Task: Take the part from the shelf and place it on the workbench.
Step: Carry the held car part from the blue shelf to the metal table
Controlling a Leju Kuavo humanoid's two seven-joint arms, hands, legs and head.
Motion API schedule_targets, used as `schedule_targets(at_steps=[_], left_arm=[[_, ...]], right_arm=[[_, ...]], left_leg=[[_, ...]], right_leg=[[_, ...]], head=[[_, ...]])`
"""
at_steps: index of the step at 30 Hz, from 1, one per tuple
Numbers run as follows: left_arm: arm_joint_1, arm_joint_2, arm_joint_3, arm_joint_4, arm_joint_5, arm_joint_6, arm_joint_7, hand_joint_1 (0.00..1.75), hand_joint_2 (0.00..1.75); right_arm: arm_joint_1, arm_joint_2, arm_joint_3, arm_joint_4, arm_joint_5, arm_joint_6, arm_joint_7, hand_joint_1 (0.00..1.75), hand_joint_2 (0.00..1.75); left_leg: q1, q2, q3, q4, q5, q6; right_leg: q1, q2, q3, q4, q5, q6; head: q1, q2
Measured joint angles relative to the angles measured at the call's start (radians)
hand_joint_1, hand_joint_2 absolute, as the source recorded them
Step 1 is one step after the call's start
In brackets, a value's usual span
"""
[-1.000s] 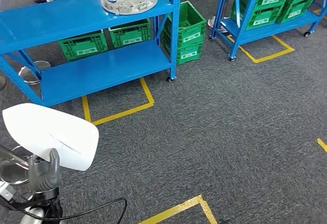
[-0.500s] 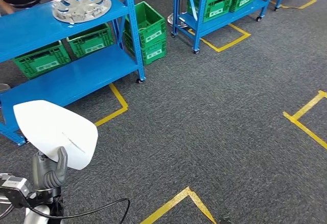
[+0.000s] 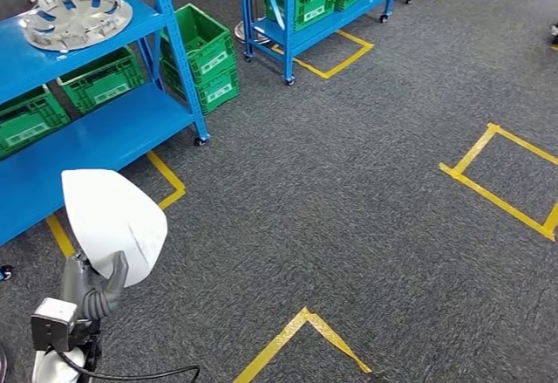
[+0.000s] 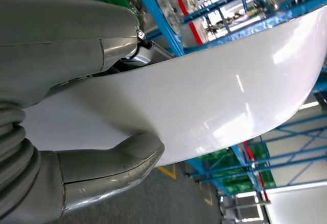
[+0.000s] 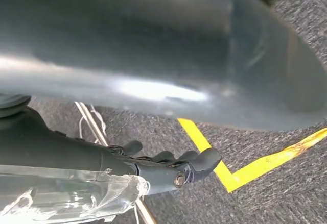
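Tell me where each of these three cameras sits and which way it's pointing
Head view: high on the body, facing forward and down at carpet and blue shelves; left hand holds the white part.
Left wrist view: behind the left hand, along the shared white part.
Right wrist view: hanging arm, facing floor; right hand empty, fingers slightly curled.

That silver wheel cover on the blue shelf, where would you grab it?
Probably by its outer rim, coming from the shelf's open front edge. The wheel cover lies flat on the top blue shelf, a wide shallow disc, so only its thin rim offers a pinch. The left hand is busy holding the white part.
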Motion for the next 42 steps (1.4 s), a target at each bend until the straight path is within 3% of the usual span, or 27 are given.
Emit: schedule_targets(at_steps=[1, 3, 5, 7, 8, 9, 10, 12, 14, 16, 18, 20, 21, 23, 25, 26, 29, 31, 33, 35, 37, 39, 40, 41, 42], left_arm=[[0.001, 0.008, -0.004, -0.002, 0.009, 0.001, 0.000, 1.75, 1.75], [0.001, 0.020, -0.005, -0.003, 0.047, -0.014, 0.000, 1.75, 1.75], [-0.001, 0.033, 0.003, -0.003, 0.076, -0.033, 0.000, 1.75, 1.75], [-0.001, 0.051, 0.009, -0.003, 0.078, -0.034, 0.000, 1.75, 1.75], [-0.001, 0.062, 0.011, -0.003, 0.077, -0.031, 0.000, 1.75, 1.75], [-0.002, 0.074, 0.012, -0.003, 0.076, -0.025, 0.000, 1.75, 1.75], [-0.004, 0.087, 0.013, -0.003, 0.075, -0.019, 0.000, 1.75, 1.75], [-0.011, 0.110, 0.012, -0.007, 0.074, -0.011, 0.000, 1.75, 1.75], [-0.019, 0.126, 0.012, -0.011, 0.074, -0.009, 0.000, 1.75, 1.75], [-0.022, 0.139, 0.010, -0.019, 0.079, -0.010, 0.000, 1.75, 1.75], [-0.027, 0.160, 0.003, -0.046, 0.090, -0.012, 0.000, 1.75, 1.75], [-0.039, 0.190, -0.003, -0.076, 0.097, -0.011, 0.000, 1.75, 1.75], [-0.044, 0.205, -0.003, -0.087, 0.099, -0.011, 0.000, 1.75, 1.75], [-0.048, 0.230, -0.002, -0.100, 0.105, -0.013, 0.000, 1.75, 1.75], [-0.049, 0.244, -0.001, -0.107, 0.108, -0.015, 0.000, 1.75, 1.75], [-0.050, 0.248, -0.002, -0.110, 0.108, -0.015, 0.000, 1.75, 1.75], [-0.055, 0.260, -0.002, -0.117, 0.108, -0.015, 0.000, 1.75, 1.75], [-0.059, 0.268, -0.001, -0.122, 0.109, -0.018, 0.000, 1.75, 1.75], [-0.066, 0.272, 0.000, -0.124, 0.114, -0.031, 0.000, 1.75, 1.75], [-0.077, 0.273, 0.008, -0.125, 0.121, -0.061, 0.000, 1.75, 1.75], [-0.096, 0.269, 0.022, -0.119, 0.109, -0.091, 0.000, 1.75, 1.75], [-0.122, 0.262, 0.035, -0.094, 0.081, -0.109, 0.000, 1.75, 1.75], [-0.136, 0.258, 0.037, -0.072, 0.069, -0.112, 0.000, 1.75, 1.75], [-0.150, 0.256, 0.037, -0.048, 0.059, -0.112, 0.000, 1.75, 1.75], [-0.166, 0.255, 0.037, -0.024, 0.051, -0.109, 0.000, 1.75, 1.75]], right_arm=[[-0.001, 0.000, 0.001, 0.000, 0.000, 0.002, 0.000, 0.00, 0.00], [-0.001, 0.000, 0.002, 0.000, 0.003, 0.013, 0.000, 0.00, 0.00], [-0.002, 0.000, 0.007, 0.000, 0.014, 0.026, 0.004, 0.00, 0.00], [-0.006, 0.000, 0.016, 0.000, 0.025, 0.030, 0.012, 0.00, 0.00], [-0.009, 0.000, 0.021, 0.000, 0.030, 0.029, 0.018, 0.00, 0.00], [-0.009, 0.000, 0.025, 0.000, 0.034, 0.028, 0.024, 0.00, 0.00], [-0.009, 0.000, 0.029, 0.000, 0.039, 0.027, 0.030, 0.00, 0.00], [-0.010, 0.000, 0.035, 0.000, 0.045, 0.027, 0.037, 0.00, 0.00], [-0.013, 0.000, 0.042, 0.000, 0.049, 0.027, 0.040, 0.00, 0.00], [-0.016, 0.000, 0.048, 0.000, 0.051, 0.030, 0.041, 0.00, 0.00], [-0.014, 0.000, 0.051, 0.000, 0.053, 0.035, 0.043, 0.00, 0.00], [-0.013, 0.000, 0.053, 0.000, 0.052, 0.039, 0.043, 0.00, 0.00], [-0.015, 0.000, 0.054, 0.000, 0.051, 0.040, 0.043, 0.00, 0.00], [-0.019, 0.000, 0.056, 0.000, 0.050, 0.043, 0.042, 0.00, 0.00], [-0.019, 0.000, 0.057, 0.000, 0.050, 0.044, 0.042, 0.00, 0.00], [-0.019, 0.000, 0.057, 0.000, 0.050, 0.044, 0.042, 0.00, 0.00], [-0.020, 0.000, 0.057, 0.000, 0.051, 0.044, 0.042, 0.00, 0.00], [-0.022, 0.000, 0.057, 0.000, 0.051, 0.045, 0.042, 0.00, 0.00], [-0.021, 0.000, 0.057, 0.000, 0.050, 0.046, 0.042, 0.00, 0.00], [-0.019, 0.000, 0.057, 0.000, 0.048, 0.050, 0.042, 0.00, 0.00], [-0.019, 0.000, 0.057, 0.000, 0.048, 0.060, 0.046, 0.00, 0.00], [-0.019, 0.000, 0.057, 0.000, 0.048, 0.071, 0.051, 0.00, 0.00], [-0.018, 0.000, 0.057, 0.000, 0.048, 0.074, 0.053, 0.00, 0.00], [-0.018, 0.000, 0.057, 0.000, 0.048, 0.077, 0.054, 0.00, 0.00], [-0.018, -0.001, 0.057, 0.000, 0.048, 0.080, 0.054, 0.00, 0.00]], left_leg=[[-0.002, 0.009, 0.001, 0.000, -0.001, -0.005], [0.000, 0.019, 0.002, -0.001, -0.003, -0.016], [0.004, -0.015, -0.011, 0.031, -0.031, -0.027], [0.007, -0.066, -0.062, 0.140, -0.095, -0.033], [0.007, -0.078, -0.096, 0.209, -0.124, -0.034], [0.007, -0.083, -0.123, 0.261, -0.138, -0.035], [0.007, -0.085, -0.136, 0.282, -0.132, -0.035], [0.010, -0.093, -0.109, 0.211, -0.067, -0.035], [0.018, -0.134, -0.050, 0.078, -0.005, -0.036], [0.022, -0.164, -0.022, 0.010, 0.009, -0.031], [0.021, -0.152, -0.023, 0.003, 0.010, -0.019], [0.024, -0.133, -0.023, -0.001, 0.017, -0.005], [0.025, -0.121, -0.023, -0.003, 0.019, 0.001], [0.020, -0.098, -0.023, -0.003, 0.018, 0.005], [0.017, -0.075, -0.023, -0.003, 0.018, 0.006], [0.017, -0.065, -0.022, -0.002, 0.017, 0.006], [0.013, -0.039, -0.017, 0.000, 0.012, -0.003], [0.008, -0.028, -0.014, 0.001, 0.010, -0.014], [0.007, -0.020, -0.013, -0.002, 0.012, -0.024], [0.010, -0.029, -0.018, 0.011, -0.003, -0.033], [0.011, -0.059, -0.057, 0.095, -0.057, -0.040], [0.011, -0.079, -0.125, 0.231, -0.114, -0.041], [0.011, -0.082, -0.149, 0.275, -0.122, -0.040], [0.011, -0.084, -0.155, 0.280, -0.108, -0.037], [0.011, -0.088, -0.141, 0.248, -0.077, -0.033]], right_leg=[[0.003, -0.002, 0.002, -0.008, -0.002, -0.007], [0.001, 0.024, -0.003, -0.010, 0.004, -0.020], [-0.003, 0.047, -0.006, -0.015, 0.011, -0.032], [-0.006, 0.071, -0.009, -0.017, 0.016, -0.039], [-0.006, 0.084, -0.011, -0.017, 0.017, -0.041], [-0.006, 0.097, -0.012, -0.017, 0.018, -0.042], [-0.006, 0.110, -0.012, -0.017, 0.019, -0.042], [-0.009, 0.135, -0.011, -0.016, 0.021, -0.038], [-0.009, 0.158, -0.015, -0.013, 0.024, -0.030], [-0.008, 0.179, -0.025, -0.012, 0.029, -0.017], [-0.010, 0.195, -0.035, -0.018, 0.037, -0.003], [-0.007, 0.166, -0.051, 0.004, 0.021, 0.006], [-0.005, 0.138, -0.070, 0.046, -0.005, 0.009], [-0.003, 0.088, -0.129, 0.180, -0.076, 0.014], [-0.004, 0.076, -0.165, 0.270, -0.107, 0.015], [-0.004, 0.074, -0.156, 0.259, -0.095, 0.015], [-0.003, 0.044, -0.045, 0.069, -0.017, 0.008], [-0.001, 0.031, -0.006, -0.001, 0.001, -0.004], [0.001, 0.044, -0.010, -0.003, 0.003, -0.019], [-0.001, 0.056, -0.012, -0.007, 0.006, -0.030], [-0.004, 0.069, -0.012, -0.010, 0.009, -0.039], [-0.003, 0.085, -0.014, -0.010, 0.011, -0.043], [-0.002, 0.096, -0.015, -0.010, 0.012, -0.044], [-0.001, 0.108, -0.016, -0.010, 0.014, -0.045], [-0.001, 0.121, -0.016, -0.010, 0.016, -0.045]], head=[[0.000, 0.000], [-0.001, 0.000], [-0.002, 0.000], [-0.007, 0.000], [-0.008, 0.000], [-0.009, 0.000], [-0.009, 0.000], [-0.008, 0.000], [-0.009, 0.000], [-0.010, 0.000], [-0.010, 0.000], [-0.006, 0.000], [-0.003, 0.000], [0.004, 0.000], [0.004, 0.000], [0.004, 0.000], [0.004, 0.000], [0.002, 0.000], [0.002, 0.000], [0.002, 0.000], [0.000, 0.000], [0.000, 0.000], [-0.001, 0.000], [-0.001, 0.000], [-0.001, 0.000]])
